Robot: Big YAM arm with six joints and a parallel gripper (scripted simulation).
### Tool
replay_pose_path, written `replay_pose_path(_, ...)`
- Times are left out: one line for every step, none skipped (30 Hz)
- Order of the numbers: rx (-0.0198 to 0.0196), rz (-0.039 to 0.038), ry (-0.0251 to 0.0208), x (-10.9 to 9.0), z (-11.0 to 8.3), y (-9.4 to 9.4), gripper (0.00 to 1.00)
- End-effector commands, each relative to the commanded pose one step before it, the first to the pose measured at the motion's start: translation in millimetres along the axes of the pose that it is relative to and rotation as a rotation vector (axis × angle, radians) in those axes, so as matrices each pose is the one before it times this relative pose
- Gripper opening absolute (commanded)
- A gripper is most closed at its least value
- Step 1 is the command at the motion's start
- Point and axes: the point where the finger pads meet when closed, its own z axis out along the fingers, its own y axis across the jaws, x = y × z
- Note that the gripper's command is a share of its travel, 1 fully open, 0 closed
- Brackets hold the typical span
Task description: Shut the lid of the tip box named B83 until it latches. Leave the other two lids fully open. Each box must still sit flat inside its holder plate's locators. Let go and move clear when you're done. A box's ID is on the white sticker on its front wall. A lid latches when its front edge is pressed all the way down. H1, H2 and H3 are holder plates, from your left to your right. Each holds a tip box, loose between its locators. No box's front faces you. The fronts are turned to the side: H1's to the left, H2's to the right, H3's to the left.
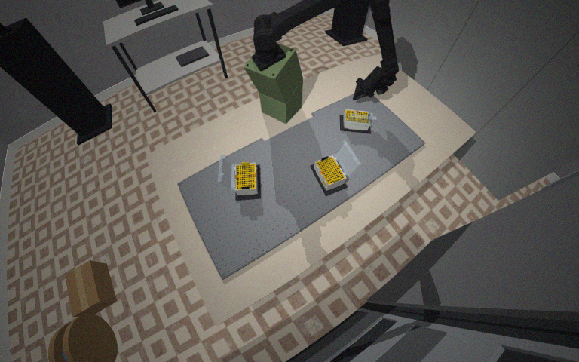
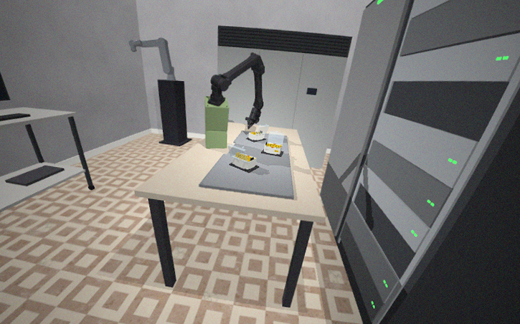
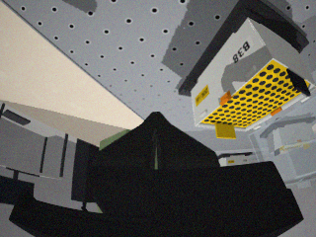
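Three white tip boxes with yellow tip racks stand on black holder plates on the grey perforated mat [image 1: 239, 238] [image 2: 248, 184] [image 3: 118, 20], all lids open. My gripper [image 1: 356, 94] [image 2: 248, 123] [image 3: 155, 118] is shut and empty. It hovers just beyond the far box [image 1: 356, 118] [image 2: 257, 133] [image 3: 247, 89], apart from it. That box's white sticker [image 3: 240, 49] shows in the wrist view, and its text reads "B38". Its clear lid [image 1: 372, 117] [image 3: 290, 148] hangs open on the side away from the gripper. The middle box [image 1: 329, 172] [image 2: 274, 148] and the near box [image 1: 245, 176] [image 2: 243, 158] stand further along the mat.
The arm's green pedestal [image 1: 277, 85] [image 2: 216, 122] stands at the table's [image 1: 191, 140] back edge. A tall rack [image 2: 432, 158] stands close to the table's right side. A desk [image 1: 157, 21] and a black column [image 1: 50, 81] stand off the table.
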Motion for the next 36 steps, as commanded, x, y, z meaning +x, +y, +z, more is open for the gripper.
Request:
replay_pose_path(-0.01512,0.03052,0.00147,7.39,-16.97,-11.27,0.00)
replay_pose_path(0.00170,-0.00279,-0.00099,2.52,-4.84,1.51,0.00)
replay_pose_path(0.00725,-0.00775,-0.00292,2.45,-5.79,3.77,0.00)
replay_pose_path(0.00972,-0.01070,-0.00400,2.43,-6.35,5.28,0.00)
replay_pose_path(-0.00003,-0.00001,-0.00001,2.56,-4.29,0.02,0.00)
replay_pose_path(-0.00003,-0.00001,-0.00001,2.56,-4.29,0.02,0.00)
replay_pose_path(-0.00003,-0.00001,-0.00001,2.56,-4.29,0.02,0.00)
replay_pose_path(-0.00003,-0.00001,-0.00001,2.56,-4.29,0.02,0.00)
replay_pose_path(-0.00003,-0.00001,-0.00001,2.56,-4.29,0.02,0.00)
replay_pose_path(-0.00003,-0.00001,-0.00001,2.56,-4.29,0.01,0.00)
replay_pose_path(-0.00003,-0.00001,0.00000,2.56,-4.29,0.01,0.00)
replay_pose_path(-0.00003,-0.00001,0.00000,2.56,-4.29,0.01,0.00)
replay_pose_path(-0.00457,0.00478,0.00179,2.57,-3.39,-2.37,0.00)
replay_pose_path(-0.00289,0.00301,0.00113,2.56,-3.72,-1.50,0.00)
replay_pose_path(-0.00062,0.00061,0.00023,2.55,-4.17,-0.30,0.00)
replay_pose_path(0.00000,0.00000,0.00000,0.00,0.00,0.00,0.00)
replay_pose_path(0.00000,0.00000,0.00000,0.00,0.00,0.00,0.00)
replay_pose_path(0.00046,0.00144,0.00033,2.46,-3.98,-1.07,0.00)
replay_pose_path(0.00746,-0.00989,-0.00350,2.73,-6.11,5.34,0.00)
replay_pose_path(-0.00003,-0.00001,0.00000,2.55,-4.28,0.01,0.00)
replay_pose_path(-0.00003,-0.00001,0.00000,2.55,-4.28,0.01,0.00)
replay_pose_path(-0.00003,-0.00001,0.00000,2.55,-4.28,0.01,0.00)
replay_pose_path(-0.00003,-0.00001,0.00000,2.55,-4.28,0.01,0.00)
replay_pose_path(-0.00003,-0.00001,0.00000,2.55,-4.28,0.01,0.00)
replay_pose_path(-0.00003,-0.00001,0.00000,2.55,-4.28,0.01,0.00)
replay_pose_path(-0.00003,-0.00001,0.00000,2.55,-4.29,0.01,0.00)
replay_pose_path(-0.00003,-0.00001,0.00000,2.55,-4.29,0.00,0.00)
replay_pose_path(-0.00516,0.00541,0.00202,2.45,-3.34,-2.80,0.00)
replay_pose_path(-0.01007,0.01274,0.00453,-0.25,2.25,-6.94,0.00)
replay_pose_path(-0.00161,0.00277,0.00090,-0.11,0.54,-1.61,0.00)
replay_pose_path(0.00554,-0.01102,0.04323,0.78,21.04,5.26,0.00)
replay_pose_path(-0.00001,0.00001,0.00000,0.04,-0.03,-0.01,0.00)
replay_pose_path(0.00000,0.00000,0.00000,0.00,0.00,0.00,0.00)
replay_pose_path(0.00000,0.00000,0.00000,0.00,0.00,0.00,0.00)
replay_pose_path(0.01396,-0.02163,-0.00527,0.29,-2.35,6.91,0.00)
replay_pose_path(0.00135,-0.00156,-0.00207,-0.37,-0.25,0.80,0.00)
